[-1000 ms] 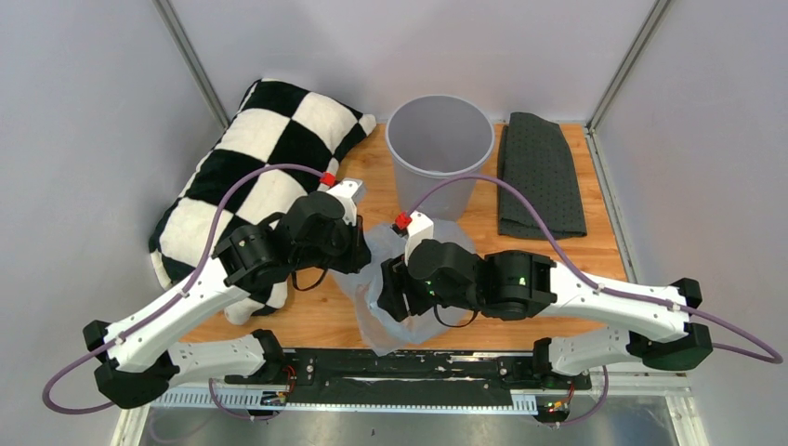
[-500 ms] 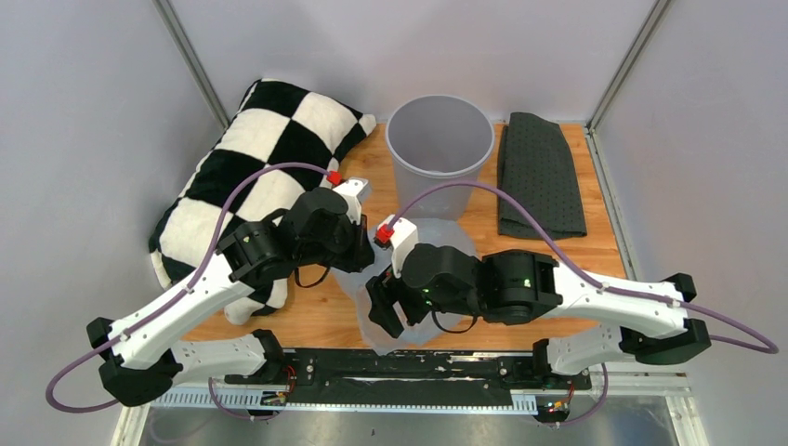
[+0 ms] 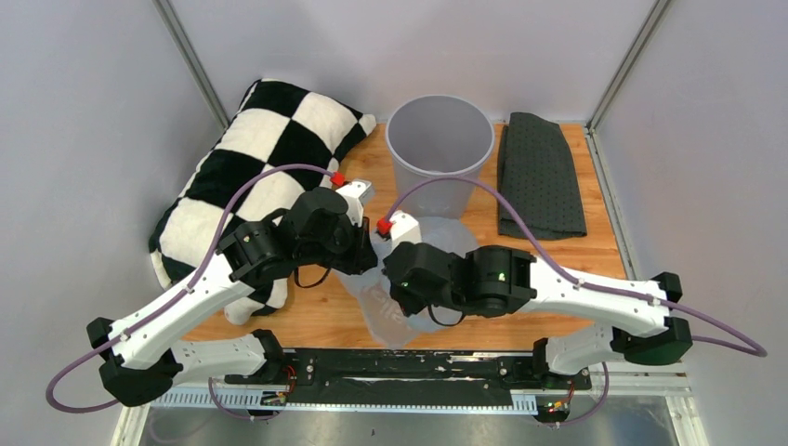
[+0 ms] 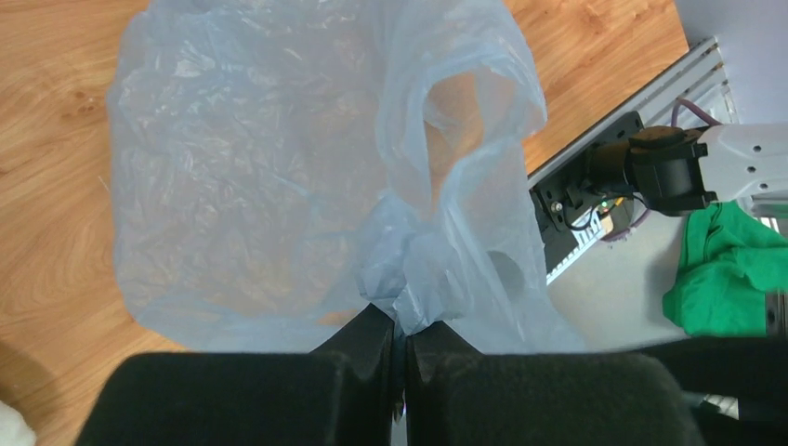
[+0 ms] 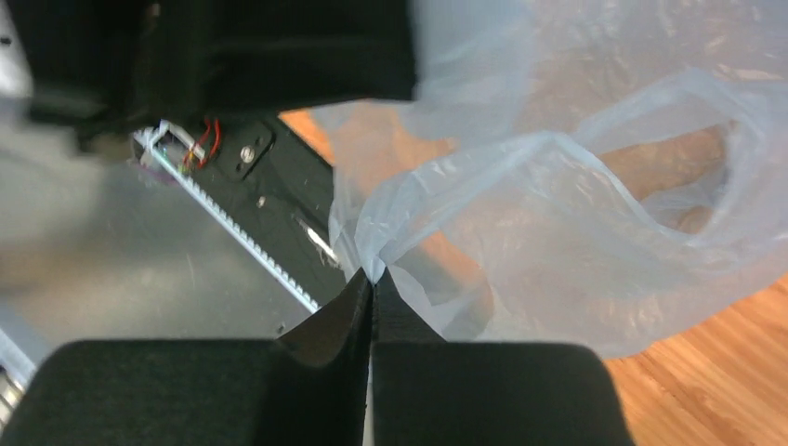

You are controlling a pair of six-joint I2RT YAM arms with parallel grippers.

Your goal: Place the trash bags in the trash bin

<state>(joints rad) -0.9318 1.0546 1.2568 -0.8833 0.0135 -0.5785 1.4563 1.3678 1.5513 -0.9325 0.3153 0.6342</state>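
The trash bag (image 3: 383, 316), thin and pale blue, hangs crumpled between my two arms over the near part of the wooden table. In the left wrist view my left gripper (image 4: 404, 325) is shut on a bunched knot of the bag (image 4: 279, 167), which spreads out below it with a handle loop open. In the right wrist view my right gripper (image 5: 374, 279) is shut on a folded edge of the bag (image 5: 576, 214). The light grey trash bin (image 3: 439, 149) stands upright and open at the back middle, just beyond both grippers.
A black-and-white checkered pillow (image 3: 251, 186) lies at the back left, under the left arm. A dark grey dotted cloth (image 3: 541, 177) lies right of the bin. The black rail (image 3: 400, 364) runs along the near edge. A green cloth (image 4: 725, 279) lies off the table.
My right gripper, open half a second ago, has shut on the bag's edge. The left gripper has kept its hold and barely moved.
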